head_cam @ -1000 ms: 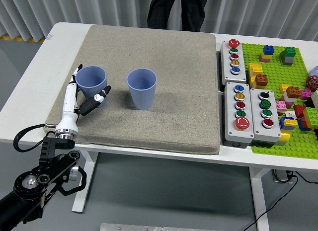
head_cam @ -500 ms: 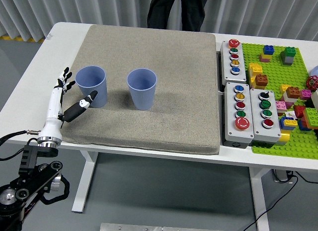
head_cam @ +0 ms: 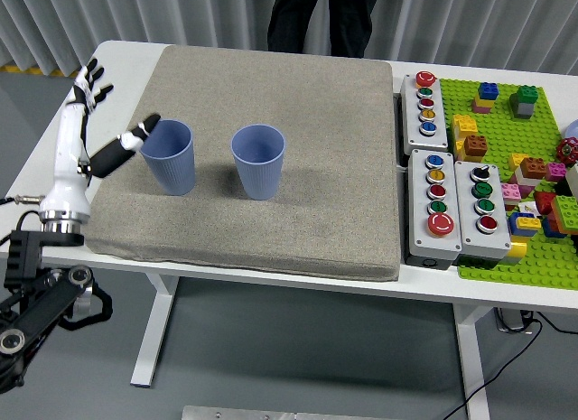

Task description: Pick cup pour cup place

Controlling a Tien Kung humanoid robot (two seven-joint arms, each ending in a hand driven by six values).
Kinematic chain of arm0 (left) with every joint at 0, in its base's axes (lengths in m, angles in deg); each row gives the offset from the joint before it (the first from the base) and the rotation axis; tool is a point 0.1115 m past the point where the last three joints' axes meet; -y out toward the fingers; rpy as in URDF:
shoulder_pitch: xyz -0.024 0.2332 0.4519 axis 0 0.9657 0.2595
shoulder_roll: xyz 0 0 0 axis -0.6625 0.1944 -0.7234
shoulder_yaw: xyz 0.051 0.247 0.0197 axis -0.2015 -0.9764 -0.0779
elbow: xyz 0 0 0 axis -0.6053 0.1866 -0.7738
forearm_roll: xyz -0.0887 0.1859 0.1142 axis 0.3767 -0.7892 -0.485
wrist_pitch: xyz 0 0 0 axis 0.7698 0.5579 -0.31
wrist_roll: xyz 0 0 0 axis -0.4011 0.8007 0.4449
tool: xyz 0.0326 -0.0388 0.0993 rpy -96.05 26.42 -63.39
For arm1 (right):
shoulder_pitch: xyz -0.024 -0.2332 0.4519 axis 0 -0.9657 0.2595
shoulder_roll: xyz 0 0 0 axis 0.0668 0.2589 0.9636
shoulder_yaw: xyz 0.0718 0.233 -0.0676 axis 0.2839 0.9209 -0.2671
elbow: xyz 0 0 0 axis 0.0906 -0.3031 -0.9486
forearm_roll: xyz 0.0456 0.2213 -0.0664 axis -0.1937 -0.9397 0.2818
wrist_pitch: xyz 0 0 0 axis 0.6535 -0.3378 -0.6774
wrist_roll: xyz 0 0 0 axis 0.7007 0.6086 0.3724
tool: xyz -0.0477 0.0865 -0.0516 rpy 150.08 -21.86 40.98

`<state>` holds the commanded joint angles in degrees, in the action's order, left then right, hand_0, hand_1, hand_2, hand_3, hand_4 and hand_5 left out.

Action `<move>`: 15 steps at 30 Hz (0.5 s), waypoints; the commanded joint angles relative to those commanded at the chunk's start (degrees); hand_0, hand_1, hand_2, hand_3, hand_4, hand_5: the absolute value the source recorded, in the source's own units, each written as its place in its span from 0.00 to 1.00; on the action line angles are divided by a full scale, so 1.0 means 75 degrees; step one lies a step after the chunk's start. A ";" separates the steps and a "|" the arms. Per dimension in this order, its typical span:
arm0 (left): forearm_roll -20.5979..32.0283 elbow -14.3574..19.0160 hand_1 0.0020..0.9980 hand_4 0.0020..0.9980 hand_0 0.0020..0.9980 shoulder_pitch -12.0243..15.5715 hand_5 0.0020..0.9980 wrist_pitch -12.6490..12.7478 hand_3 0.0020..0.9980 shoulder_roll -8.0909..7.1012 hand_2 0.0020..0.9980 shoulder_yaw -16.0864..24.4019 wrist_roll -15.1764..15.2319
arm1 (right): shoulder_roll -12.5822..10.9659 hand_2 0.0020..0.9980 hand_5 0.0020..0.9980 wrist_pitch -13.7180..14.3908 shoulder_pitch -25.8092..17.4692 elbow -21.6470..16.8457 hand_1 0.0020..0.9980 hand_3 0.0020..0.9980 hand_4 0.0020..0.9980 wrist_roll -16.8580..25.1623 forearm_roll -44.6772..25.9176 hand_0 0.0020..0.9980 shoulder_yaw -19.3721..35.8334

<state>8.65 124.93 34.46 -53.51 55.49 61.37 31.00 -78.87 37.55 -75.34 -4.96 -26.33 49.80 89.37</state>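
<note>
Left hand (head_cam: 86, 135) is being held open beside the left cup (head_cam: 170, 156).
Pick step is being judged underway; fingers must be closed around it next.

A robotics lab: a white desk (head_cam: 54, 144) carries a grey mat (head_cam: 271, 149), push-button boxes (head_cam: 452, 203) and a brick baseplate (head_cam: 515, 122) along its right edge, corrugated wall panels behind.

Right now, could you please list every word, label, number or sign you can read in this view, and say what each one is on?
No text is legible anywhere in this view.
Left blue cup and right blue cup: plain, no print.
Three button boxes: any labels by the buttons are too small to read.
Green brick baseplate: no lettering visible.
Left hand: no markings readable.
</note>
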 joint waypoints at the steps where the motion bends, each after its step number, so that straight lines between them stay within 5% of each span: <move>1: 0.0225 -0.0191 0.80 0.98 0.81 -0.0261 0.61 -0.0107 1.00 0.0028 0.92 0.0098 -0.0006 | -0.0002 0.59 0.03 -0.0003 0.0000 0.0000 0.67 0.58 0.00 -0.0006 -0.0019 0.69 -0.0030; 2: 0.0367 -0.0298 0.80 0.98 0.81 -0.0449 0.61 -0.0148 1.00 0.0039 0.92 0.0135 -0.0008 | -0.0003 0.59 0.03 -0.0005 0.0000 0.0000 0.67 0.58 0.00 -0.0008 -0.0027 0.69 -0.0042; 3: 0.0499 -0.0420 0.73 0.93 0.75 -0.0600 0.78 -0.0206 0.95 0.0052 0.82 0.0182 0.0019 | -0.0006 0.59 0.04 -0.0002 0.0001 0.0000 0.67 0.58 0.00 -0.0008 -0.0042 0.69 -0.0059; 7: 0.1815 -0.1244 0.73 0.93 0.75 -0.1585 0.78 -0.0743 0.95 0.0063 0.82 0.0324 0.0058 | -0.0043 0.59 0.04 -0.0001 0.0013 0.0000 0.67 0.58 0.00 -0.0008 -0.0098 0.69 -0.0132; 9: 0.2411 -0.1475 0.70 0.91 0.73 -0.1817 0.88 -0.0997 0.93 0.0048 0.77 0.0331 0.0031 | -0.0061 0.59 0.03 -0.0006 0.0018 0.0000 0.67 0.58 0.00 -0.0009 -0.0094 0.69 -0.0142; 14: 0.4008 -0.2076 0.70 0.91 0.73 -0.2185 0.88 -0.1971 0.93 0.0020 0.77 0.0430 -0.0188 | -0.0096 0.59 0.03 -0.0003 0.0025 0.0000 0.67 0.58 0.00 -0.0006 -0.0057 0.69 -0.0139; 15: 0.4277 -0.2215 0.72 0.90 0.74 -0.2247 1.00 -0.2129 0.91 0.0025 0.79 0.0495 -0.0212 | -0.0096 0.59 0.02 -0.0005 0.0027 0.0000 0.67 0.58 0.00 -0.0007 -0.0040 0.69 -0.0133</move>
<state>40.73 108.32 17.61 -69.48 55.68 65.08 29.41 -79.59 37.51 -75.14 -4.96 -26.38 49.50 88.38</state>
